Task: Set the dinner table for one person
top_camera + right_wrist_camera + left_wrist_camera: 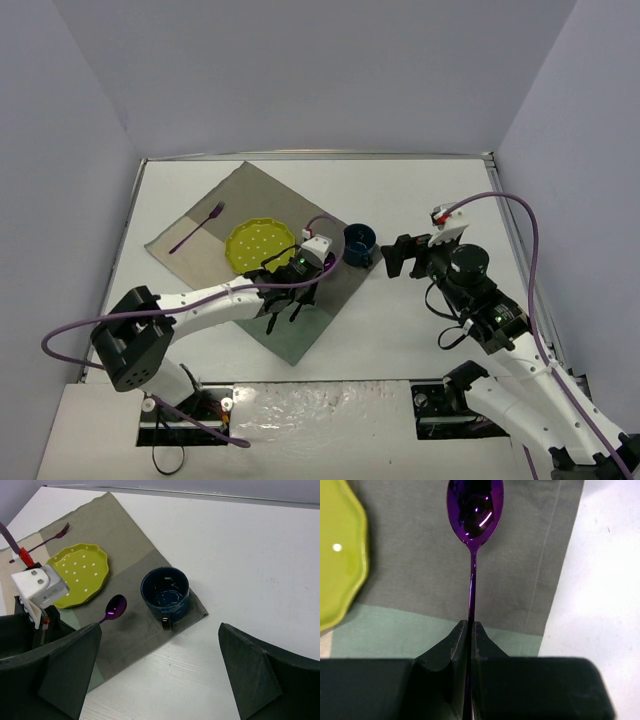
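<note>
plain pale walls (300, 70) on three sides

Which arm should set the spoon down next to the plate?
Left. The left gripper is shut on the spoon handle, bowl above the cloth beside the plate. The right gripper is open, empty, over by the cup.

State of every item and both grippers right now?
cloth: spread flat on dinner table
plate: flat on cloth, empty
fork: lying on cloth, untouched
mug: upright on cloth corner, looks empty
spoon: handle clamped, bowl over cloth
left gripper: shut on spoon
right gripper: open, empty
</note>
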Robot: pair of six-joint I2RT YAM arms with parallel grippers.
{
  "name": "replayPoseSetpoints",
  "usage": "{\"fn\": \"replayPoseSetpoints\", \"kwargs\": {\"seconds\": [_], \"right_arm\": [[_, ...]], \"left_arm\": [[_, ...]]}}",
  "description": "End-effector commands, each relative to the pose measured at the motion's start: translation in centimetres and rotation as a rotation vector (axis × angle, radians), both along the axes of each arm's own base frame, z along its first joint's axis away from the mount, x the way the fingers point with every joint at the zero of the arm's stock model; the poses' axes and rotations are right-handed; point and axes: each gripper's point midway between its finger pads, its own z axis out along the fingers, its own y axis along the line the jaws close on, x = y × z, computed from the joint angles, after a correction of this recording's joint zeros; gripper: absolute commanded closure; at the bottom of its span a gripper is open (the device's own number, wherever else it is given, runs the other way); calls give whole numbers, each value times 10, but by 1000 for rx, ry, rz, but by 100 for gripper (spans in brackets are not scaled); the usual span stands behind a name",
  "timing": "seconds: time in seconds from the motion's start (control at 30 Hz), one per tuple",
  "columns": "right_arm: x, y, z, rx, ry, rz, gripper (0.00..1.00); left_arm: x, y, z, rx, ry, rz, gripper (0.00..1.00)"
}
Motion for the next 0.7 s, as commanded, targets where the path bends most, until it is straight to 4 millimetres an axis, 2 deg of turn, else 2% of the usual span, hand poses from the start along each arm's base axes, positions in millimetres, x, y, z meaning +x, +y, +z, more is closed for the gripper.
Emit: {"fn": "replayPoseSetpoints", "kwargs": {"seconds": [0.0, 0.67], "right_arm": [[8, 2, 31, 27, -85, -11, 0], [12, 5, 22, 19, -56, -6, 0]], "left_arm": [[7, -16, 11, -47, -62, 14, 100], [-5, -10, -26, 22, -22, -67, 100]]}}
